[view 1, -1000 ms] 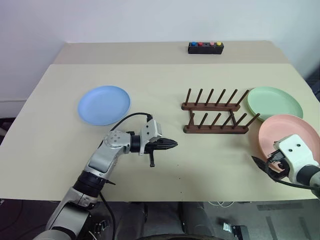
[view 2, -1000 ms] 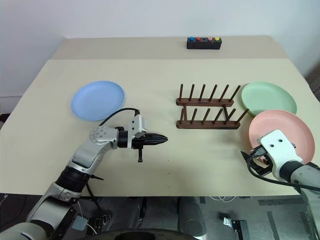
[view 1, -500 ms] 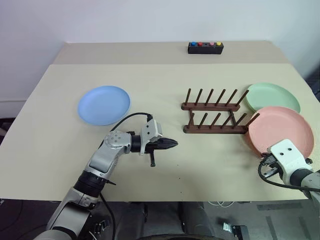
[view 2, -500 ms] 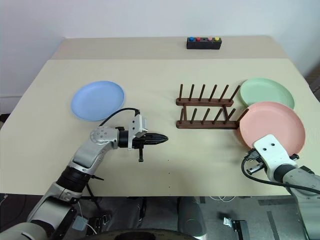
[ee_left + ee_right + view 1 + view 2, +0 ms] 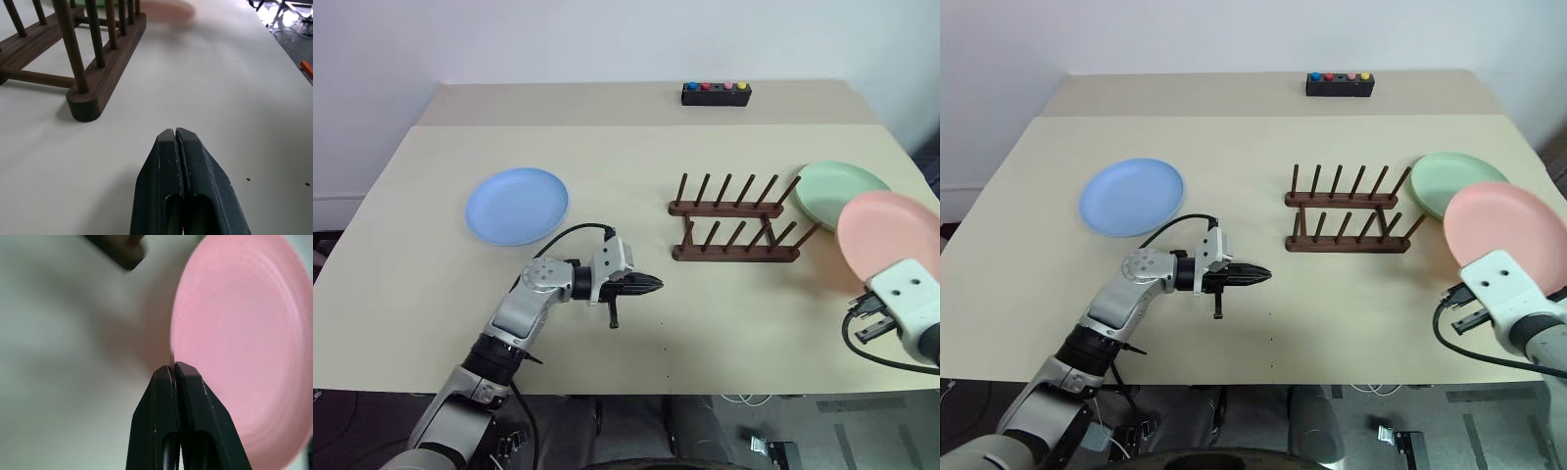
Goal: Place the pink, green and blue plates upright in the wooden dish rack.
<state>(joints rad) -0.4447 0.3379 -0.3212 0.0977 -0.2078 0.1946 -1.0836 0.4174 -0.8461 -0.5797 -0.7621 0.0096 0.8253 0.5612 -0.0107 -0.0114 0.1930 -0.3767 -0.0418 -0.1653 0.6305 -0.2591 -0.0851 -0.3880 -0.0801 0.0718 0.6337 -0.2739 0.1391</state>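
My right gripper is shut on the near rim of the pink plate, which hangs tilted above the table at the right edge. Just behind it the green plate lies flat, partly covered by the pink one. The wooden dish rack stands left of both plates, and its pegs hold nothing. Far to the left, the blue plate rests flat on the table. In front of the rack's left end, my left gripper hovers shut and empty, pointing right, past the front of the rack.
A small black box with coloured buttons sits at the back of the table. The beige table shows a seam across its far part. Its right edge runs close behind the pink and green plates.
My right gripper closed on the pink plate's rim and raised it off the table, tilting it up. The left arm has kept still.
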